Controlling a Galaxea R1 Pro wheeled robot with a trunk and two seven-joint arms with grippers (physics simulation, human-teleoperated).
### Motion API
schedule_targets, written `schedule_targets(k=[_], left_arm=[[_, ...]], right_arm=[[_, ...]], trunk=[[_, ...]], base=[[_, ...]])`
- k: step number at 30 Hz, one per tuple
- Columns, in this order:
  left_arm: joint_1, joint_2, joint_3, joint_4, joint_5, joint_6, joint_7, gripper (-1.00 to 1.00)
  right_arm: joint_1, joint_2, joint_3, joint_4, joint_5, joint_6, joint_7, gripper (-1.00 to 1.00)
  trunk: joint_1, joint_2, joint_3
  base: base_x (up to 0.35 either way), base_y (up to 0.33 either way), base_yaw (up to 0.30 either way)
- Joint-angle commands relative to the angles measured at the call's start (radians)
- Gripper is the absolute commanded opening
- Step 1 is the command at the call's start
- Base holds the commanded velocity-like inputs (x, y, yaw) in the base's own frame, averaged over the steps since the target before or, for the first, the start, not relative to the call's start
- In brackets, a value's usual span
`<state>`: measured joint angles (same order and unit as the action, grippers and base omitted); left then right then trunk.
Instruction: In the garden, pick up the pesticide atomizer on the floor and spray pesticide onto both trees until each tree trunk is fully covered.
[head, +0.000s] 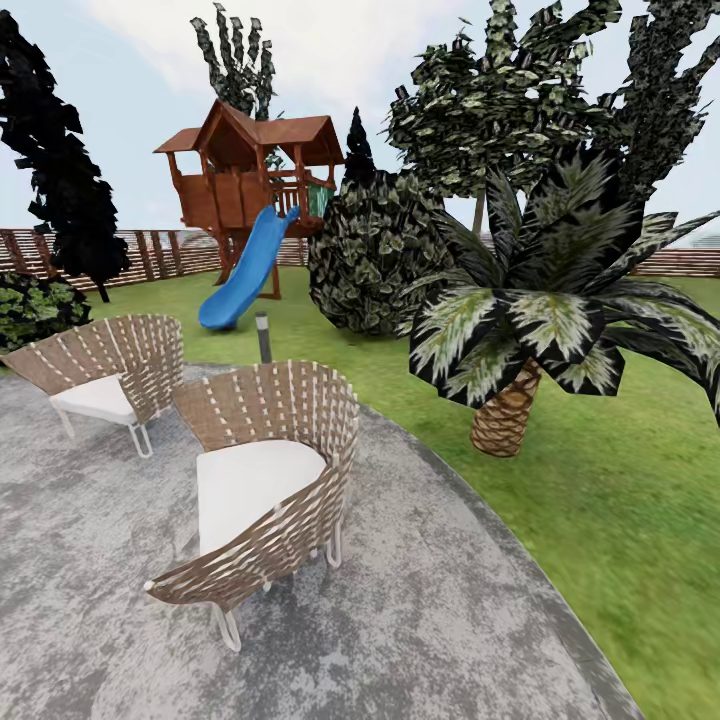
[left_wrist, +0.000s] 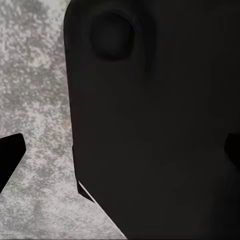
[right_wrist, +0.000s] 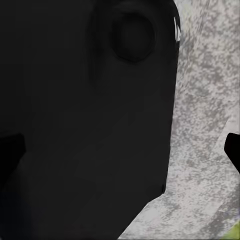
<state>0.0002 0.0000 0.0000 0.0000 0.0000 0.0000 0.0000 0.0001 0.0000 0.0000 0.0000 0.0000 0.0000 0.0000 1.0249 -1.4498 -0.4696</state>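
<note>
Where the mottled grey paving (head: 440, 620) curves into the green lawn (head: 620, 480) of the garden, two woven wicker chairs (head: 265, 480) with white cushions stand on the stone; a scaly-trunked palm (head: 505, 415) rises from the grass just beyond the edge, with a round dark bush (head: 375, 255) behind it. Farther back stand a wooden playhouse (head: 250, 170) with a blue slide (head: 240, 275) and the slatted fence (head: 150, 252); the pesticide atomizer cannot be made out. In both wrist views the jaws stand wide open, with a dark robot body (left_wrist: 160, 130) beyond them; speckled paving shows beside it.

Two wicker chairs (head: 265, 480) on grey paving (head: 420, 620), lawn (head: 620, 470), slat fence (head: 150, 252), playhouse slide (head: 245, 270) beyond
</note>
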Motion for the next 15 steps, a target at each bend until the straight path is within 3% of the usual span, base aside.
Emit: schedule_targets(k=[1, 10, 15], left_arm=[[0.006, -0.006, -0.001, 0.006, 0.002, 0.006, -0.004, 1.0], [0.02, -0.009, -0.002, 0.027, 0.001, 0.03, -0.004, 1.0], [0.017, -0.002, 0.001, 0.026, 0.003, 0.029, 0.003, 1.0]], right_arm=[[-0.003, 0.006, 0.005, -0.006, 0.002, 0.002, 0.006, 1.0], [0.001, 0.043, 0.002, -0.031, 0.0, 0.011, 0.007, 1.0], [0.001, 0.047, 0.0, -0.045, 0.0, 0.005, 0.005, 1.0]], trunk=[[0.0, 0.0, 0.0], [0.0, 0.0, 0.0], [0.0, 0.0, 0.0]], base=[[0.0, 0.0, 0.0], [0.0, 0.0, 0.0], [0.0, 0.0, 0.0]])
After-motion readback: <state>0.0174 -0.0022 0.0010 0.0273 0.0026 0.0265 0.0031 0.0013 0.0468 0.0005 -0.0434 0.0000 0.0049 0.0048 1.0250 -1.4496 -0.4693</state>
